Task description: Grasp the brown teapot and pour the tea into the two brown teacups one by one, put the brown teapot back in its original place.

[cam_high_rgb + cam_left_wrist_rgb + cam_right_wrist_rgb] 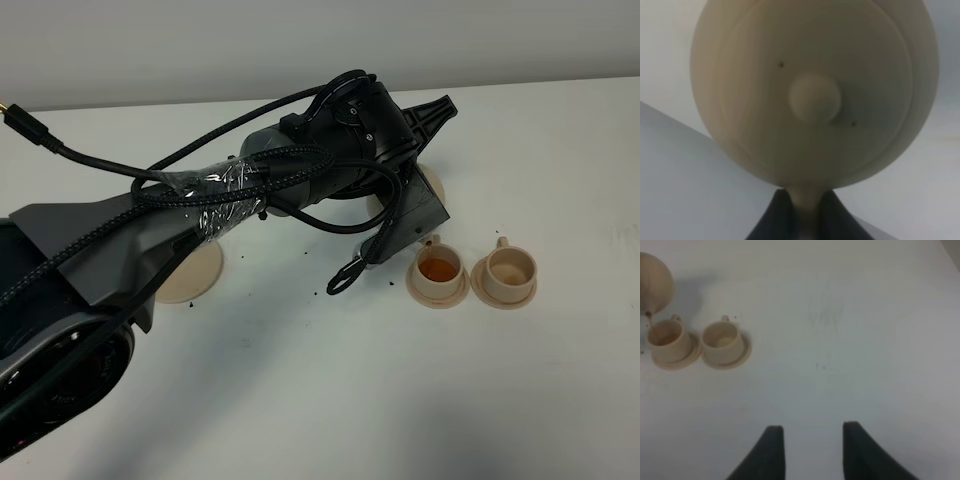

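The brown teapot (815,100) fills the left wrist view, lid and knob facing the camera. My left gripper (802,217) is shut on its handle. In the high view the left arm reaches across the middle and hides most of the teapot (433,187), which hangs tilted just above the left teacup (438,268); that cup holds amber tea. The right teacup (510,268) stands beside it on its saucer. In the right wrist view a thin stream runs from the teapot (652,282) into the nearer cup (665,337). My right gripper (812,450) is open and empty, well away from the cups.
The flat round tan dish (195,272) lies bare on the left of the white table, partly under my left arm. Small dark specks lie on the table between the dish and the cups. The second cup (722,340) also shows in the right wrist view.
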`<state>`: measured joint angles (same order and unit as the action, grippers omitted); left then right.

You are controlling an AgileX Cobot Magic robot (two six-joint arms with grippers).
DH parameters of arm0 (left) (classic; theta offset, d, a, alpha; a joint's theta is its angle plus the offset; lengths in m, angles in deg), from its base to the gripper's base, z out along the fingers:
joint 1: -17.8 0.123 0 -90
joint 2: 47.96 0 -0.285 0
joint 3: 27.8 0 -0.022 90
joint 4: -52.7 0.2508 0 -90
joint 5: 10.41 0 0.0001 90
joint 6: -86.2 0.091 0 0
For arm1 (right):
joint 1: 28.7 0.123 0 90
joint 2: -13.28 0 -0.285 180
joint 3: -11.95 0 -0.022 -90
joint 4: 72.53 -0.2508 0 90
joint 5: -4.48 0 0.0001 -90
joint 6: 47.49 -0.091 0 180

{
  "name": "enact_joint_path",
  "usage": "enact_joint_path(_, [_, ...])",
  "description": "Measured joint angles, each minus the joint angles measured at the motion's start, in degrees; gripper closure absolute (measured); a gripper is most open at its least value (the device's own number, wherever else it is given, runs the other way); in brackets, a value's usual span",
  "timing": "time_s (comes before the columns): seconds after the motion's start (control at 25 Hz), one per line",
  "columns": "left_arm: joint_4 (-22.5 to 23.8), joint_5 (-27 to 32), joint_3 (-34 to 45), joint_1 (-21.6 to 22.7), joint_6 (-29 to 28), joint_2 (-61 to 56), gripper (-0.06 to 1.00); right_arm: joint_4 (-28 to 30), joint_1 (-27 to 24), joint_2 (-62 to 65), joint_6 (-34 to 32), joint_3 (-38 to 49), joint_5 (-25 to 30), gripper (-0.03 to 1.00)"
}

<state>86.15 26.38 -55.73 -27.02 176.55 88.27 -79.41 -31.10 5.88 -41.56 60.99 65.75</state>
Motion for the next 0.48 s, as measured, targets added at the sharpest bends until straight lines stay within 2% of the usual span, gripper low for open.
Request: enact_joint_path(0.48, [0.0, -3.1, 0.0, 0.0, 0.0, -0.1, 0.79, 0.0, 0.0, 0.0, 0.0, 0.0, 0.0, 0.66])
